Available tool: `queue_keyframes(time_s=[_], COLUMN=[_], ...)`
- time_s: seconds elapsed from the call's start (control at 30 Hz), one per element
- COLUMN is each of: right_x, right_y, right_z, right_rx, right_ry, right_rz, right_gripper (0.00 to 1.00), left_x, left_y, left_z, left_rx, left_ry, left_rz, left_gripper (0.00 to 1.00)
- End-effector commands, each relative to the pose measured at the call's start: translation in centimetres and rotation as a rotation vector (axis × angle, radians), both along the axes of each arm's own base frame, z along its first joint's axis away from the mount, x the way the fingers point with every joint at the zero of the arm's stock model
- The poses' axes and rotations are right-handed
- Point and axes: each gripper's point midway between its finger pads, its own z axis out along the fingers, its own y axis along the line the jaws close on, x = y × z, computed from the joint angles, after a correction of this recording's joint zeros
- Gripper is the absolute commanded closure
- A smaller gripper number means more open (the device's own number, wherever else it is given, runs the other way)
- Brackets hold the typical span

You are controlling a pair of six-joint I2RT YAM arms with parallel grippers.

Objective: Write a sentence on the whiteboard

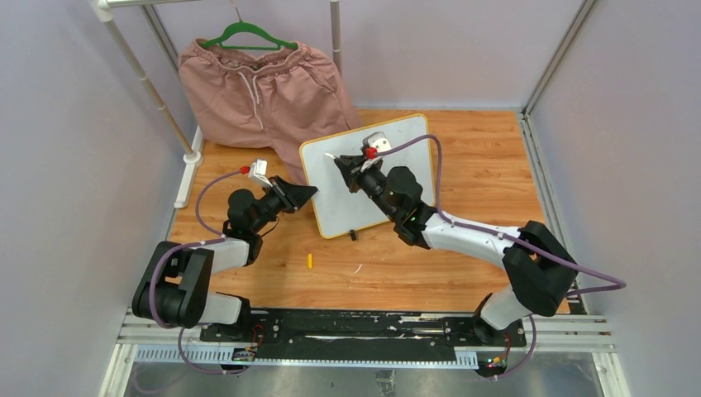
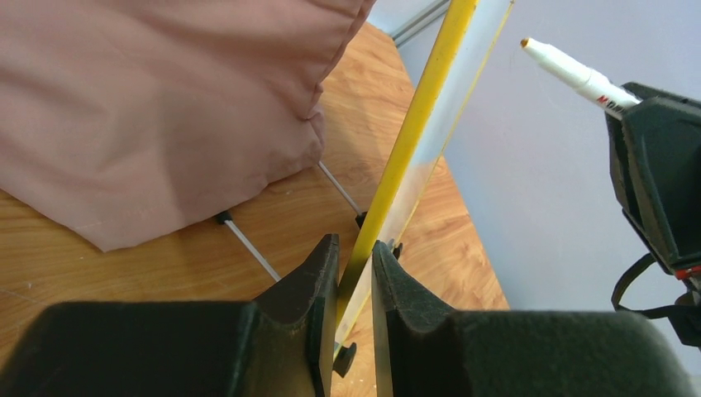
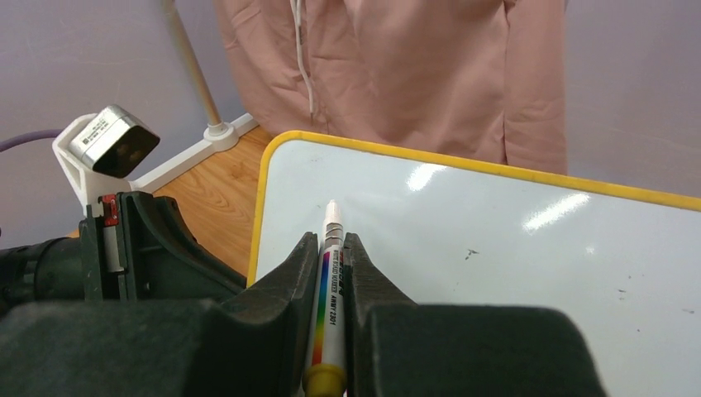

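The whiteboard [image 1: 374, 192], white with a yellow-orange frame, stands tilted on the wooden table. My left gripper [image 1: 312, 192] is shut on its left edge; in the left wrist view the yellow frame [image 2: 407, 145] runs between the fingers [image 2: 318, 285]. My right gripper [image 1: 339, 163] is shut on a white marker [image 3: 328, 289] with a rainbow stripe and yellow end. Its tip [image 3: 331, 207] points at the board's upper left corner [image 3: 285, 157]; the marker also shows in the left wrist view [image 2: 579, 74]. No sentence shows on the board [image 3: 496, 240], only small specks.
Pink shorts [image 1: 260, 91] hang on a green hanger [image 1: 248, 35] from a white rack [image 1: 157, 91] behind the board. A small yellow cap [image 1: 310, 260] and a white scrap [image 1: 358, 268] lie on the table in front. Grey walls enclose the sides.
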Motion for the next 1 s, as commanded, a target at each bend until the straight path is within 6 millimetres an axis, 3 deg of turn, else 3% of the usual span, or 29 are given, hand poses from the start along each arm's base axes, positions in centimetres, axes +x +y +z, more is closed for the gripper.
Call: queue_keyframes(time_s=[0.0,0.6,0.63,0.8,0.97], right_x=[0.1,-0.5,-0.5,-0.8,-1.1], right_y=[1.0,1.1,1.1,0.9,0.6], right_z=[3.0,1.1,1.1,1.2,1.3], right_rx=[0.056,0.007,0.007,0.012,0.015], right_ry=[-0.072,-0.035,-0.036,-0.038,-0.041], right_rz=[-0.007,0.006,0.005,0.009,0.012], right_gripper=[1.0,1.0,1.0,1.0,1.0], left_x=[-0.1,-0.2,-0.2,-0.2,-0.3], left_y=[0.3,0.5,0.5,0.4,0.6], left_z=[0.1,-0.1,-0.1,0.0,0.4], left_rx=[0.02,0.028,0.028,0.026,0.022], left_ry=[-0.022,-0.024,-0.022,-0.017,-0.025], left_rz=[0.013,0.024,0.022,0.014,0.025], left_gripper=[0.94,1.0,0.98,0.67,0.61])
